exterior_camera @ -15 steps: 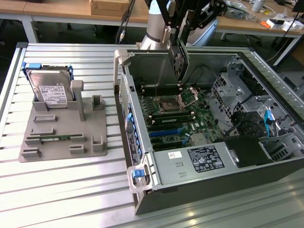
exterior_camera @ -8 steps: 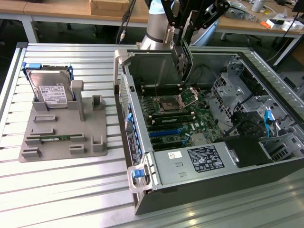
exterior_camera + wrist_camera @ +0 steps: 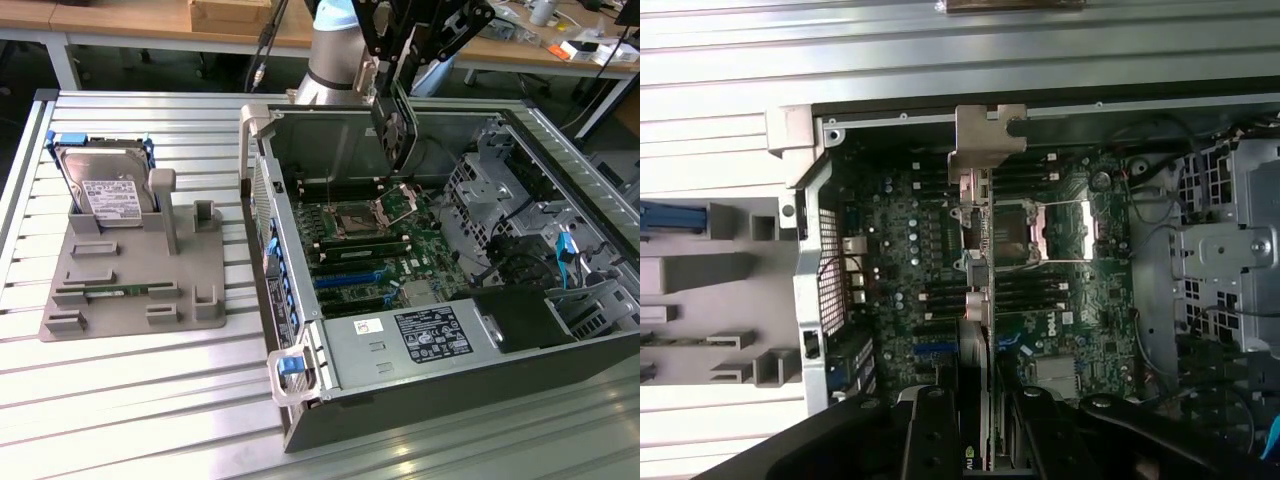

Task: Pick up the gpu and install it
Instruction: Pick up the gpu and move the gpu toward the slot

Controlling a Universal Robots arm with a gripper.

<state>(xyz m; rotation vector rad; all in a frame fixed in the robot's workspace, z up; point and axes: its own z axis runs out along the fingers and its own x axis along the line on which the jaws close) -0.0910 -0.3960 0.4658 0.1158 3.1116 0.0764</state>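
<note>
The gripper [image 3: 397,88] was closed on the gpu [image 3: 398,135] and held it upright in the air, over the far side of the open computer case [image 3: 450,395] on the table [image 3: 140,400]. In the wrist view the gpu [image 3: 980,250] appeared edge-on. Its gripped end was hidden between the fingers [image 3: 935,430], so its faces were hard to make out.

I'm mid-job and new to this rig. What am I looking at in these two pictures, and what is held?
One robot arm works over an open computer case on a slatted table. The exterior view comes from a camera off the arm; the wrist view looks down from the wrist. The jaws are shut on the gpu, held on edge above the motherboard, not yet seated. On the exterior view's left, a grey holder keeps a hard drive.
</note>
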